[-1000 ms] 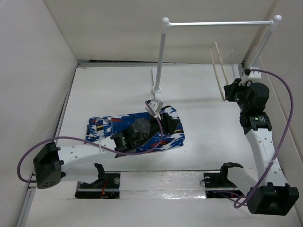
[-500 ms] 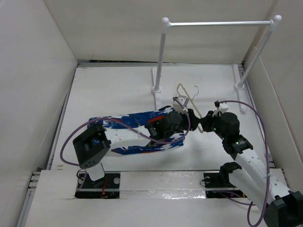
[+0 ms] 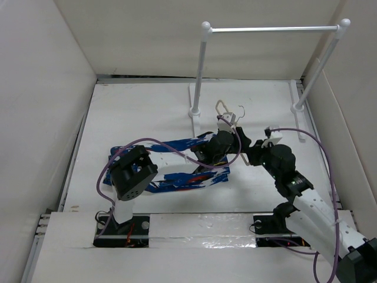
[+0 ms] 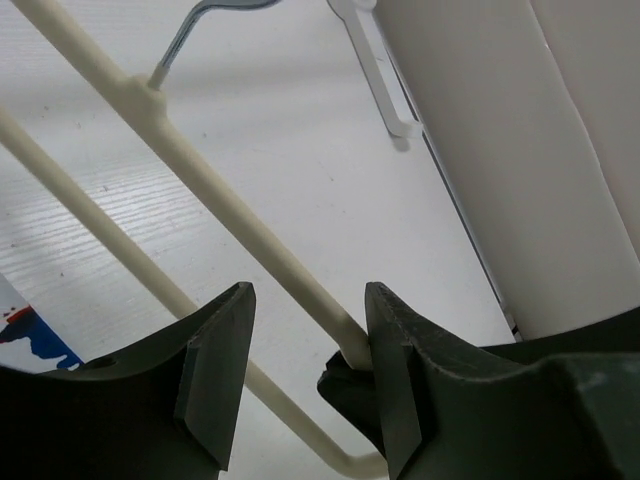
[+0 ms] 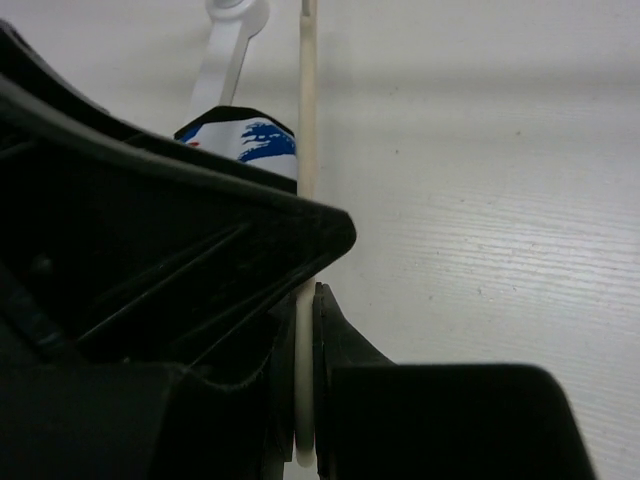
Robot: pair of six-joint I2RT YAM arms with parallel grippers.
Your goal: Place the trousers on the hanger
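Observation:
The blue printed trousers (image 3: 182, 184) lie flat on the table left of centre, partly under my left arm; a corner shows in the left wrist view (image 4: 25, 335) and a patch in the right wrist view (image 5: 250, 140). The cream hanger (image 3: 221, 108) is held tilted above the table, just right of the trousers, with its wire hook (image 4: 200, 20) at the far end. My right gripper (image 3: 247, 154) is shut on the hanger's bar (image 5: 305, 400). My left gripper (image 3: 234, 143) is open; a hanger bar (image 4: 250, 230) runs between its fingers and touches the right finger (image 4: 395, 380).
The white two-post rail stand (image 3: 271, 28) stands at the back, its left post (image 3: 197, 71) just behind the grippers and one foot (image 4: 380, 70) near the right wall. White walls close in the table on the left, back and right.
My right gripper brought the hanger from the back right to the middle. My left gripper moved off the trousers to the hanger, and the left elbow swung right. The trousers shifted slightly.

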